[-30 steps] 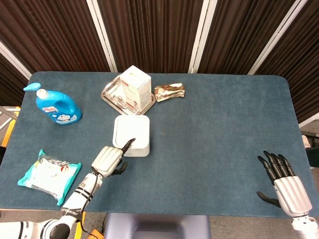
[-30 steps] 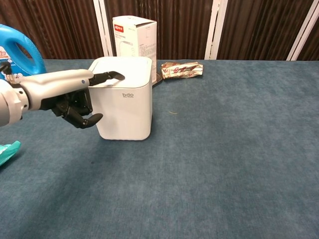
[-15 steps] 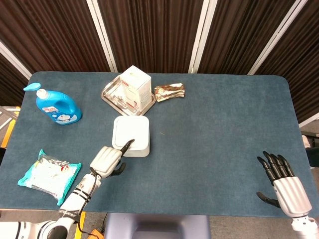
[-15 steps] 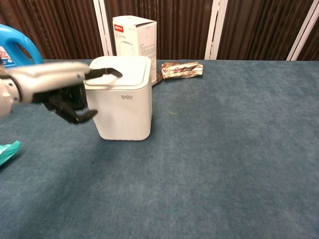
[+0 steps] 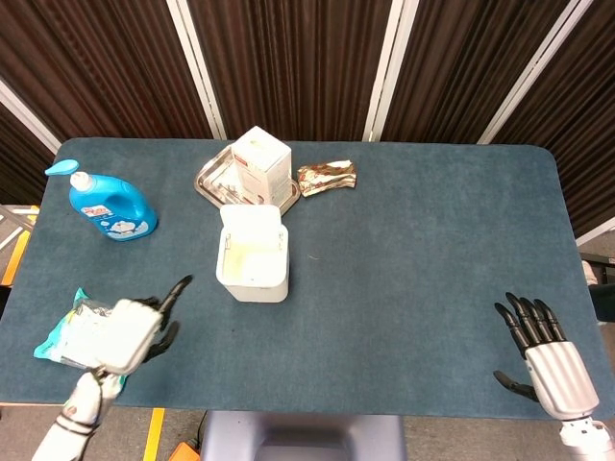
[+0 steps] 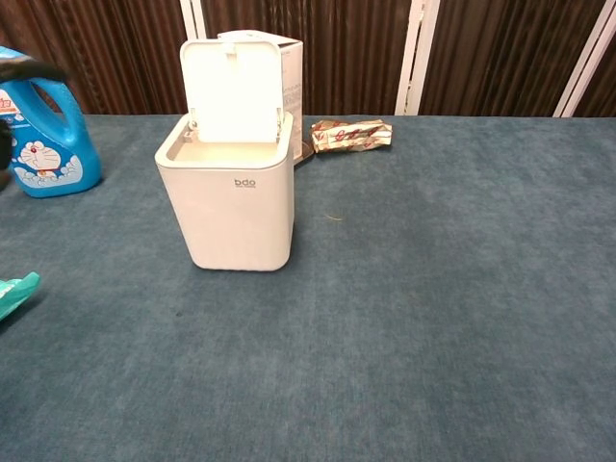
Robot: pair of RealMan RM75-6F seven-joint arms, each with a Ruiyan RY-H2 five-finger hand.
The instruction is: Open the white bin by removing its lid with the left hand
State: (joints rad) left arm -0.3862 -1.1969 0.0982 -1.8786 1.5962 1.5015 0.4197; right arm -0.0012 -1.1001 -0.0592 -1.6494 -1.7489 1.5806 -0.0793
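Observation:
The white bin (image 5: 256,281) stands in the middle of the blue table, and in the chest view the bin (image 6: 237,212) shows its inside. Its hinged lid (image 6: 231,90) stands upright at the back edge, seen from above as a lid (image 5: 253,214) tipped rearward. My left hand (image 5: 128,332) hovers near the front left, well clear of the bin, holding nothing, one finger stretched toward it. A dark blur at the chest view's upper left edge may be part of that hand. My right hand (image 5: 542,351) hovers at the front right, fingers spread, empty.
A blue detergent bottle (image 5: 110,207) stands far left. Behind the bin a metal tray (image 5: 215,182) carries a white carton (image 5: 262,159), with a snack packet (image 5: 327,177) beside it. A teal wipes pack (image 5: 60,336) lies under my left hand.
The lid has swung up from flat on the bin to upright. My left hand has drawn back from the bin's front edge to the front left.

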